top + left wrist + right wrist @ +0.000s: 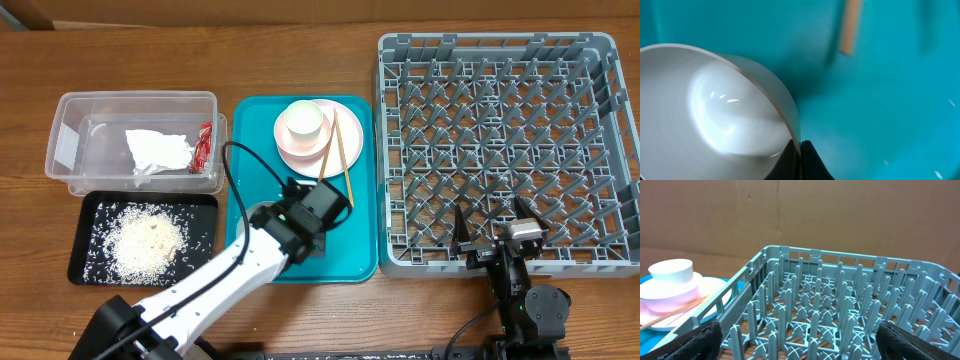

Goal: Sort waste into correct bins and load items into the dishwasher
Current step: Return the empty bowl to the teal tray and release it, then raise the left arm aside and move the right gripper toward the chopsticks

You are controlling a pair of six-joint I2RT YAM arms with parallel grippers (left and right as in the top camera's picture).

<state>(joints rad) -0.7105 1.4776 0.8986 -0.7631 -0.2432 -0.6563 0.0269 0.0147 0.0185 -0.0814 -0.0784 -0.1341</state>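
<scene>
Evidently the left gripper [801, 151] is clamping the rim of the white bowl [715, 112]. The dish rack [500, 140] is lying to its right, nearer the right gripper [493, 212], whose jaws are standing apart.

Brown wooden table [300, 50] fills the overhead view, grain running from 9 o'clock across to 3 o'clock, evenly lit, shadows soft. Down at 6 o'clock its near edge drops into dark. Over on the right wrist view, a plain cardboard wall [850, 215] spans 12 o'clock, with a vertical seam down it and a fold low at 9 o'clock
</scene>
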